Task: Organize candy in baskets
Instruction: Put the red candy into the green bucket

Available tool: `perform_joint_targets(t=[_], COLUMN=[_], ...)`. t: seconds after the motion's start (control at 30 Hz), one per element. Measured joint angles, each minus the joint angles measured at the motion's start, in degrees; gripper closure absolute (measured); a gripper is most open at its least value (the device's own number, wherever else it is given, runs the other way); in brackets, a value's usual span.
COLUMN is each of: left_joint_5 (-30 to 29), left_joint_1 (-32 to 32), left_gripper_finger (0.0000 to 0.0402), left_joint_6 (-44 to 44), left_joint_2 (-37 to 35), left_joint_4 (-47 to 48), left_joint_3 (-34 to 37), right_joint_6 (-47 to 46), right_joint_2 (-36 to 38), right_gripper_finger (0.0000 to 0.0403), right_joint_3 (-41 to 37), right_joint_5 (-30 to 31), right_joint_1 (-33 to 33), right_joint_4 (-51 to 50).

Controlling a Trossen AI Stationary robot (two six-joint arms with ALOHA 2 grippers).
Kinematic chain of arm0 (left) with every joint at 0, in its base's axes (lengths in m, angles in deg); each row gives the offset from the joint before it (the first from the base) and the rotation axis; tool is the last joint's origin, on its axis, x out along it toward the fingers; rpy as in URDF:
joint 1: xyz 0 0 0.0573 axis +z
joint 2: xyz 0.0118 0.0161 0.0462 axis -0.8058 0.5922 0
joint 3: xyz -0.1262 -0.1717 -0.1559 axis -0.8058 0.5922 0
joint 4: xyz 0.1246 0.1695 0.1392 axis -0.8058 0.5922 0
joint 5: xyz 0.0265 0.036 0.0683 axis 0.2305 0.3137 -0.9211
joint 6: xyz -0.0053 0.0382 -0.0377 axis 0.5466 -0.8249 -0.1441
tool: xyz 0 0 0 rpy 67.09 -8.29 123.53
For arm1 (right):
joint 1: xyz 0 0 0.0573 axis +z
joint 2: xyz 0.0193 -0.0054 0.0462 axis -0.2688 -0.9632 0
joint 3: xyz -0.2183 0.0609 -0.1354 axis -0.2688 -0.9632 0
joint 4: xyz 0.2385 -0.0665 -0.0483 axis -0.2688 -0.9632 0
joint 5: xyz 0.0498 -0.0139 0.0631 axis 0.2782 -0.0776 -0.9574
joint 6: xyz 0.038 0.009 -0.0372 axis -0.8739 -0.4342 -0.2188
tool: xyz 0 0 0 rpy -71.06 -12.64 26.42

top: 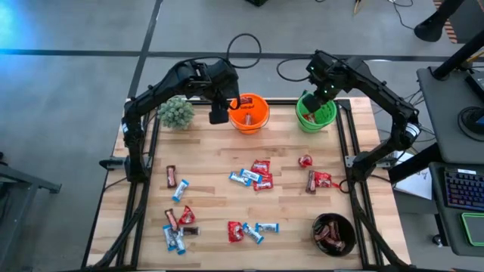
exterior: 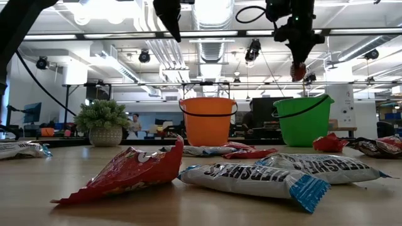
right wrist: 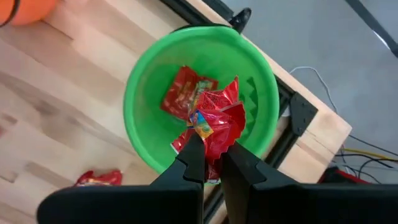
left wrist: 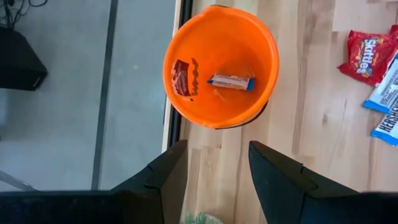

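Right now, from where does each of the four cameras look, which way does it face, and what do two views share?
High view: above the table, straight down; both arms, black bowl.
Low view: table height, level across a red wrapper into the room; both grippers hang from above.
Left wrist view: down into the orange pail; open left gripper.
Right wrist view: down into the green pail; right gripper shut on a red candy.
Shared: the high and low views both show the orange and green pails.
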Motion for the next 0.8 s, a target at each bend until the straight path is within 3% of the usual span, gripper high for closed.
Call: perform_joint_targets(t=[0.17,0.33,0.57,0.8], left_joint_5=[-3.19,-7.53,-7.56,-7.56], left_joint_1=[0.00,0.05,0.07,0.13], left_gripper_finger=[0.0249,0.0249,0.0223,0.0195], left_joint_6=[0.01,1.06,1.53,1.52], left_joint_2=[0.00,0.11,0.15,0.19], left_joint_4=[0.06,0.44,0.52,0.74], left_joint_3=[0.00,0.00,0.00,0.00], right_joint_6=[-0.63,-1.03,-1.03,-1.51], right_joint_2=[-0.10,-0.20,-0.20,-0.20], right_gripper_finger=[0.0379,0.0348,0.0290,0.0283], right_joint_3=[0.00,-0.04,-0.04,-0.06], right_joint_5=[2.43,2.47,2.60,2.58], right_joint_1=[0.02,0.02,0.02,0.02], right_joint_4=[-1.21,-1.86,-1.86,-1.02])
